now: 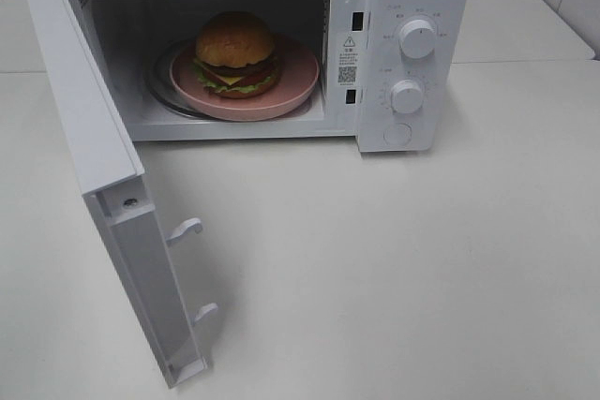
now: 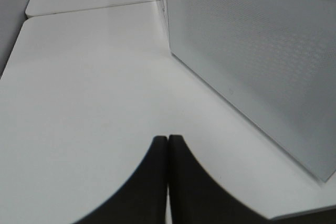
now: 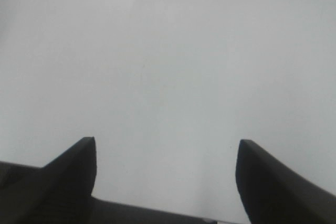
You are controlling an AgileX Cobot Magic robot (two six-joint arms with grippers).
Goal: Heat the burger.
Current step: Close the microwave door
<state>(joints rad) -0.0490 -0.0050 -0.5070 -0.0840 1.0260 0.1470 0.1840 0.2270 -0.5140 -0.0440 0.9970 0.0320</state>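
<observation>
The burger (image 1: 235, 53), with a glossy golden-brown bun, lettuce, cheese and tomato, sits on a pink plate (image 1: 298, 70) inside the white microwave (image 1: 412, 7). The microwave's door (image 1: 94, 166) stands swung wide open toward the front left. Neither arm shows in the exterior high view. In the left wrist view my left gripper (image 2: 168, 139) is shut, its dark fingertips touching, over bare table beside the door's outer panel (image 2: 252, 51). My right gripper (image 3: 167, 142) is open over bare white table, with nothing between its fingers.
The microwave has two round knobs (image 1: 416, 37) and a button on its right-hand panel. A glass turntable lies under the plate. Two latch hooks (image 1: 186, 228) stick out of the door's edge. White table (image 1: 394, 269) spreads in front and to the right.
</observation>
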